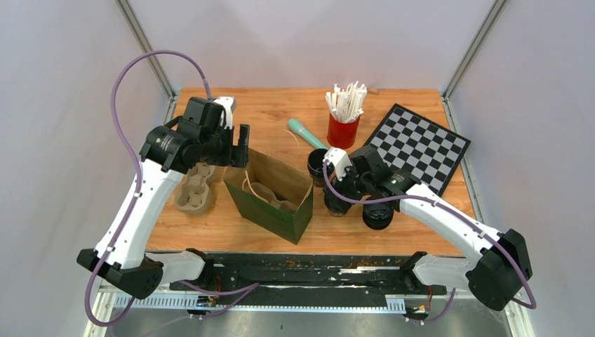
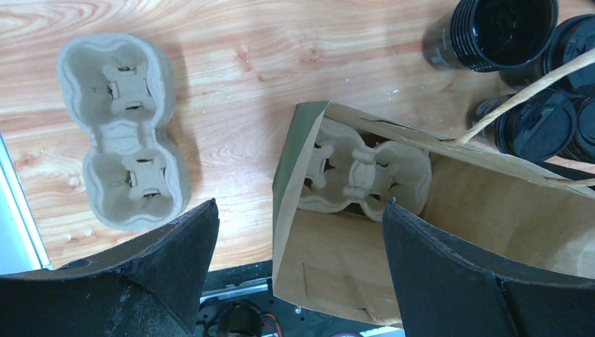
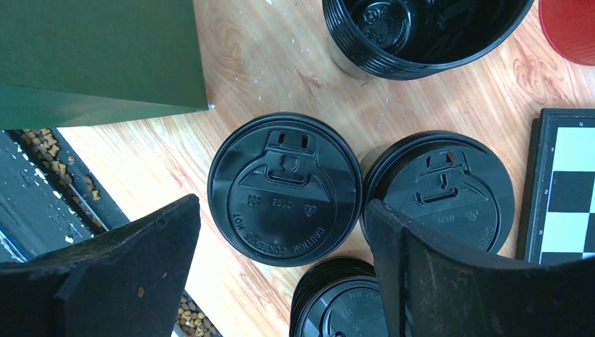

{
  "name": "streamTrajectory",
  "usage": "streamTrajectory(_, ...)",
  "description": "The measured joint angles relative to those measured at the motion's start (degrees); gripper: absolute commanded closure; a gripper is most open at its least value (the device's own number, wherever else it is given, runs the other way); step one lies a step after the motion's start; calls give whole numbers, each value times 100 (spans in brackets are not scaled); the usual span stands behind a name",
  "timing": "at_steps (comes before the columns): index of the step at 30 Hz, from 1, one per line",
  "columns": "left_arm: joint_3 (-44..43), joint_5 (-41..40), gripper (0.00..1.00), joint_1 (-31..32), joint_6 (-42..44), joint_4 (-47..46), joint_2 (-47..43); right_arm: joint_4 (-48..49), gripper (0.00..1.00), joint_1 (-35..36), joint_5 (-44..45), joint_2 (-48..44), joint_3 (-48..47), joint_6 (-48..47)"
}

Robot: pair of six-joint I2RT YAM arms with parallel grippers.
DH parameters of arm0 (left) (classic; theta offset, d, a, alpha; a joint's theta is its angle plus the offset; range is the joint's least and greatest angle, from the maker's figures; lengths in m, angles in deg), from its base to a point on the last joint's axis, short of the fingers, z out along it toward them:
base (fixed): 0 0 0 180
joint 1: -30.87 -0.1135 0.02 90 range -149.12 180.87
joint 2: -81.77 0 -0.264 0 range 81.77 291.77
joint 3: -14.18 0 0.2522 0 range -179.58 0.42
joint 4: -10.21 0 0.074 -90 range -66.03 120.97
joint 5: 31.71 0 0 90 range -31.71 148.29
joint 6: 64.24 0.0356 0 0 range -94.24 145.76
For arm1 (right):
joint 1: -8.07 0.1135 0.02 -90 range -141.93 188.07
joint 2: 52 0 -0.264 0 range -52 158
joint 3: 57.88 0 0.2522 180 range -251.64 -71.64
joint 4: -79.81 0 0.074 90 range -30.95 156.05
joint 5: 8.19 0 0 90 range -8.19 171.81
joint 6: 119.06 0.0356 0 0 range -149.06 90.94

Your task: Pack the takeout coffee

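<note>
My left hand (image 2: 300, 210) was open wide and held nothing. It hung above the back left corner of the bag (image 1: 270, 196). The bag stood upright on the table (image 1: 210, 225) with its top open. A tray (image 2: 365, 175) lay down inside the bag. A second tray (image 2: 126, 133) lay on the table just left of the bag, not touching it.

My right hand (image 3: 281, 203) was open wide too and held nothing. It hung over the cups just right of the bag. One lidded cup (image 3: 284, 189) showed between its fingers (image 3: 126, 267), which were not squeezing it. Other lidded cups (image 3: 438, 189) stood close beside it. An open cup (image 3: 421, 28) stood behind them. A red cup (image 1: 343, 130) of straws and a checkerboard (image 1: 419, 146) were farther off, behind and right of the bag.
</note>
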Motion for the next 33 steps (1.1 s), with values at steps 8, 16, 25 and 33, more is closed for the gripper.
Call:
streamTrajectory(8,-7,9,9,-20,42,76,107,94,13,0,22,50,109,-46)
streamTrajectory(16,-26,-11,10,-24,101,85,107,160,15,0,37,140,188,-50)
streamTrajectory(25,-26,-24,11,-24,101,85,107,205,18,2,87,208,208,-48)
streamTrajectory(33,-26,-76,12,-24,98,85,109,295,22,48,90,208,243,-46)
